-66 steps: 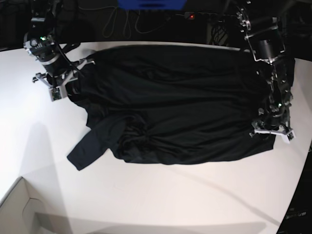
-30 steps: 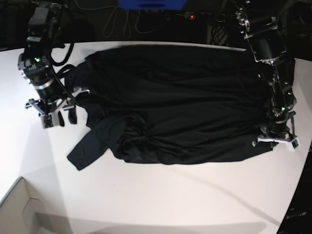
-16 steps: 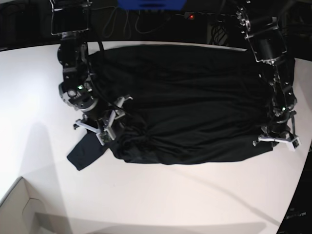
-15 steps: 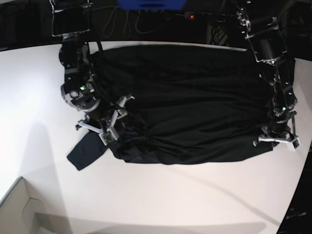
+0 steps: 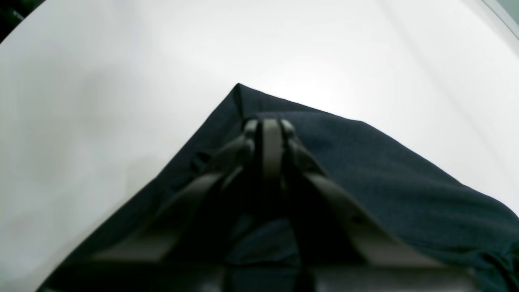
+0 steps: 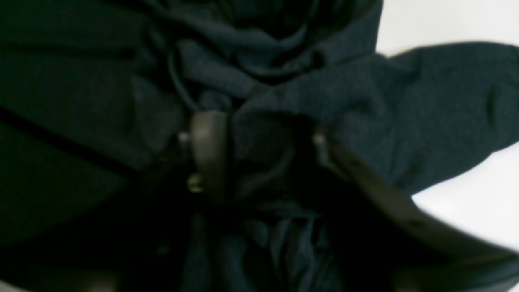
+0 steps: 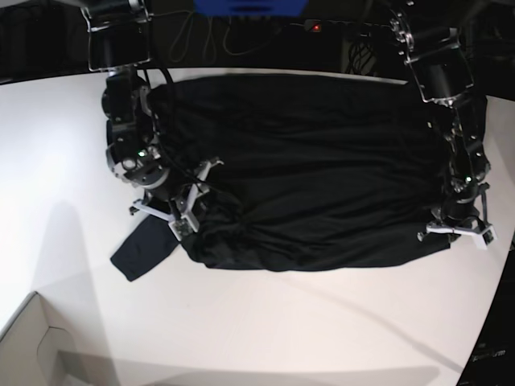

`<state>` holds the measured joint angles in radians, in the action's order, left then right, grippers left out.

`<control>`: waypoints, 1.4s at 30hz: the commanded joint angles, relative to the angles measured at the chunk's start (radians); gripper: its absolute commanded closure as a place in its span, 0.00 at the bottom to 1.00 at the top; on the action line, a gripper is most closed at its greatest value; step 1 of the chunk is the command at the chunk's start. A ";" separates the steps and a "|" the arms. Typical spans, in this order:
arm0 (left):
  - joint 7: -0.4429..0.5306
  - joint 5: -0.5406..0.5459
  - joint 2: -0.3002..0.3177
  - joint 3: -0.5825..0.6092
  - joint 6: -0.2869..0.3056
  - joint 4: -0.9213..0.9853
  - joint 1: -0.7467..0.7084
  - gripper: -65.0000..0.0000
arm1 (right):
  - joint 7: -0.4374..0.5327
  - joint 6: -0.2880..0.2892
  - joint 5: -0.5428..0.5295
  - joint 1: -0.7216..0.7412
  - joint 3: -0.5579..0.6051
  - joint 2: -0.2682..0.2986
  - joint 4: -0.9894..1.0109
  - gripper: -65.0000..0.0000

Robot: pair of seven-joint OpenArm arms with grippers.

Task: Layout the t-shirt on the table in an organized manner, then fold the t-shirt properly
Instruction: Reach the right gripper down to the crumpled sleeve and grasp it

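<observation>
Base view: layout stage, not finished; no fold begun. Right gripper [image 7: 187, 211] down on bunched cloth by table's [image 7: 265, 338] left side, jaws spread around crumpled folds, not pinching anything firmly as far as shown. Shirt [image 7: 314, 161] mid-table, spread wide toward back edge, black, thin, matte; sleeve and wrinkled heap at left unsmoothed. Left gripper [image 7: 457, 229] near right edge, pressed together, pinching shirt corner. Left to do, likely: flatten left side, then fold.

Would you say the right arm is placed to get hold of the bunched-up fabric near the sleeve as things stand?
Probably yes. The right hand is down on the crumpled part of the t-shirt, open, with folds lying between its fingers. Nothing but cloth is around it.
</observation>
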<state>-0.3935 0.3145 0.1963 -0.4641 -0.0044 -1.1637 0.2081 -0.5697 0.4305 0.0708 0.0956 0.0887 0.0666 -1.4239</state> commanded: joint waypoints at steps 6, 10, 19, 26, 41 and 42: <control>0.024 0.004 0.015 -0.002 0.002 -0.028 0.026 1.00 | 0.024 0.003 -0.012 0.013 -0.007 0.016 -0.142 0.95; 0.024 0.004 0.016 -0.002 0.005 -0.028 0.044 1.00 | 0.023 0.003 -0.012 0.017 -0.007 0.019 -0.217 0.95; 0.024 0.005 0.035 -0.003 0.004 -0.026 0.090 1.00 | 0.012 0.004 -0.013 0.062 -0.023 0.034 -0.242 0.93; 0.024 0.005 0.035 -0.002 0.007 -0.023 0.092 1.00 | -0.051 0.000 -0.010 -0.003 -0.019 -0.020 -0.242 0.59; 0.024 0.005 0.030 -0.002 0.007 -0.014 0.086 1.00 | -0.054 0.000 -0.009 0.000 -0.022 -0.032 -0.114 0.45; 0.024 0.005 0.030 -0.002 0.007 -0.014 0.086 1.00 | -0.054 0.000 -0.009 0.005 -0.022 -0.031 -0.114 0.47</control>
<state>-0.3935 0.3180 0.2146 -0.4641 -0.0040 -1.1629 0.2718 -0.6468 0.4301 0.0731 0.0776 0.0685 0.0338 -1.5211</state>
